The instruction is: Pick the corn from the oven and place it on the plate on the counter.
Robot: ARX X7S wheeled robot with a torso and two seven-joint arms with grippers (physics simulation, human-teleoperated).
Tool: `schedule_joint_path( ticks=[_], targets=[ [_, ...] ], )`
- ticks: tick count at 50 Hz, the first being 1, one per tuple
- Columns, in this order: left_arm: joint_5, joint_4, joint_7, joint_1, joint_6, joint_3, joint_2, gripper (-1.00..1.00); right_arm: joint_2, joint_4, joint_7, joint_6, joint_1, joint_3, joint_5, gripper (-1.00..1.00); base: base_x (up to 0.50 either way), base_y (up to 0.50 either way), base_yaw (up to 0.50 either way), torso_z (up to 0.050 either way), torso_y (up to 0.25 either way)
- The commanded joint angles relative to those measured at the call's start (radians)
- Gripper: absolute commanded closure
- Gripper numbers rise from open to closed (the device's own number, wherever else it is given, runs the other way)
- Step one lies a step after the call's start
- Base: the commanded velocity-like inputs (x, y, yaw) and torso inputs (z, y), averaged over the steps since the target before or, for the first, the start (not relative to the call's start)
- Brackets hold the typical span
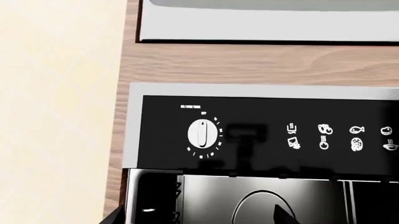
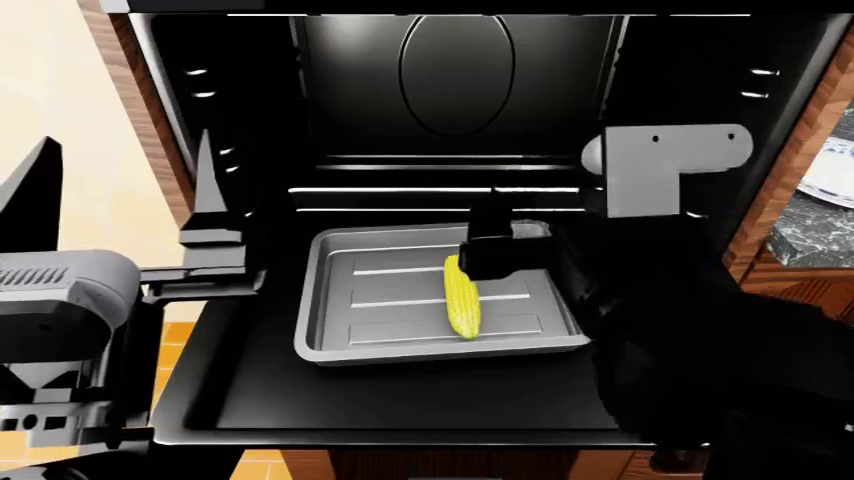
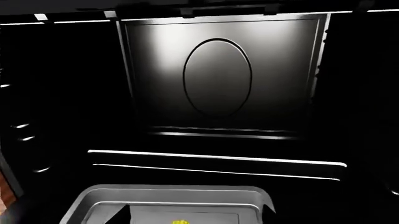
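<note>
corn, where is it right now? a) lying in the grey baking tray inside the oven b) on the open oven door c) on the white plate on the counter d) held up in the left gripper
a: the head view shows the corn lying in the grey baking tray inside the oven, with the right gripper over its far end.

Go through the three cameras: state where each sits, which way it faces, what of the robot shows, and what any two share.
Head view: from the robot's head, looking forward and down into the oven; left gripper stands at the left, right gripper over the corn on the baking tray.
Left wrist view: on the left arm, facing the oven's control panel with its dial; the left gripper's dark fingertips show at the bottom edge.
Right wrist view: on the right arm inside the oven, facing the back panel; the right gripper's dark fingertips show at the bottom edge.
Shared: head and right wrist views both show the oval back panel, tray and corn.
</note>
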Motion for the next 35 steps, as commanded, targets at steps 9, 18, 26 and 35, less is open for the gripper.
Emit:
schedule_joint_path(
  ticks=[9,18,26,35],
  targets=[
    [-0.013,-0.002,-0.024,-0.011,0.008,0.024,-0.017,-1.00,-0.042,0.205,0.141,0.071,0.146,-0.080,0.059,-1.00,0.00,0.00,0.00,0.000,0.000],
    [-0.016,-0.005,-0.035,-0.011,0.017,0.036,-0.021,-1.00,-0.077,0.371,0.054,0.024,0.102,-0.124,0.020,-1.00,0.00,0.00,0.00,0.000,0.000],
    [-0.010,-0.012,-0.037,-0.001,0.036,0.046,-0.026,-1.00,-0.101,0.463,0.015,-0.015,0.089,-0.149,-0.014,-1.00,0.00,0.00,0.00,0.000,0.000],
    [-0.012,-0.015,-0.045,-0.004,0.040,0.056,-0.030,-1.00,-0.126,0.560,0.040,-0.004,0.127,-0.183,-0.028,-1.00,0.00,0.00,0.00,0.000,0.000]
  ],
)
